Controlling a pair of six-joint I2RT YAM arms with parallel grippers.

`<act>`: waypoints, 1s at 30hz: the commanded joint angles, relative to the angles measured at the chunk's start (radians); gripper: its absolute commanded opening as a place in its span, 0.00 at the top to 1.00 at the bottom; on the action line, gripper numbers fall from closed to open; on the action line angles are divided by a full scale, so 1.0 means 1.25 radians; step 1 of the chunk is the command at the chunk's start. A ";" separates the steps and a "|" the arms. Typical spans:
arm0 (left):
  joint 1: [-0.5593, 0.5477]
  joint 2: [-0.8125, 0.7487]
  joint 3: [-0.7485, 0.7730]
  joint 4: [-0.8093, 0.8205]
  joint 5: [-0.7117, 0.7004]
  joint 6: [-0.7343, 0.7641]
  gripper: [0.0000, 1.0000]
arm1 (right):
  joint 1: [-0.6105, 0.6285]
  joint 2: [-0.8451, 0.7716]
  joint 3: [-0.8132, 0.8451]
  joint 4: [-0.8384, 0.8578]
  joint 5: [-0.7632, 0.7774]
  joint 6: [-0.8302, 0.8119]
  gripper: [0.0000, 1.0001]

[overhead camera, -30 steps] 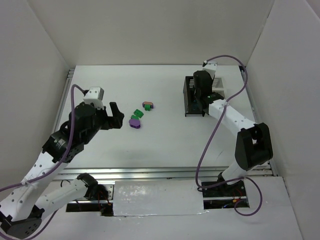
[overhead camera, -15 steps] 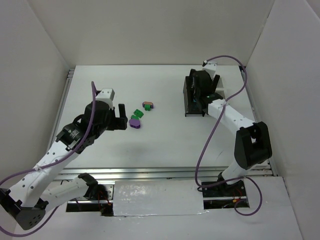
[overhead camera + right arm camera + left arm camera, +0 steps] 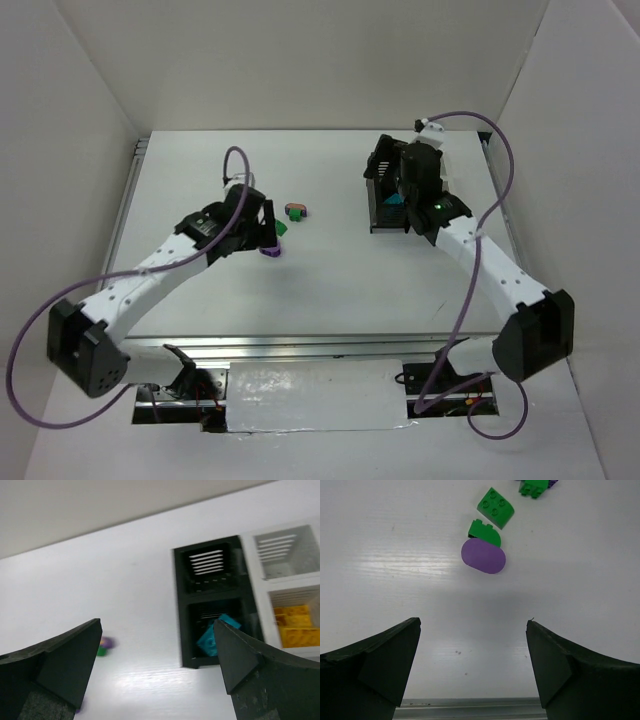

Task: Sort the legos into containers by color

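Loose legos lie mid-table: a purple rounded one [image 3: 483, 556] touching a green one [image 3: 484, 531], a second green brick [image 3: 495, 507] beyond, and a small mixed cluster [image 3: 296, 210] further off. My left gripper [image 3: 473, 624] hangs open just short of the purple lego [image 3: 270, 250], nothing between its fingers. My right gripper [image 3: 157, 625] is open and empty above the containers [image 3: 381, 200]. A teal lego [image 3: 215, 635] lies in the near black bin [image 3: 186, 645]. Yellow legos [image 3: 295, 625] sit in a white bin [image 3: 272, 597].
The far black bin [image 3: 207, 562] and the far white bin [image 3: 282, 550] show no bricks. White walls [image 3: 90, 120] enclose the table on three sides. A metal rail [image 3: 470, 709] runs along the near edge, and cables loop off both arms.
My left arm has swung right and forward to the purple and green legos. My right gripper has opened over the black bins and drawn back a little.
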 commanded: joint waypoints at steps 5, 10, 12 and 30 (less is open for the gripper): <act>0.039 0.257 0.080 0.079 0.010 -0.010 0.01 | 0.080 -0.117 -0.034 -0.060 -0.232 0.064 0.00; 0.060 0.415 0.137 0.113 -0.010 0.040 0.03 | 0.100 -0.148 -0.059 -0.060 -0.272 0.063 0.00; 0.068 0.434 0.142 0.147 0.006 0.078 0.03 | 0.106 -0.150 -0.060 -0.063 -0.293 0.055 0.00; 0.104 0.468 0.049 0.272 0.175 0.136 0.04 | 0.109 -0.179 -0.072 -0.060 -0.294 0.047 0.00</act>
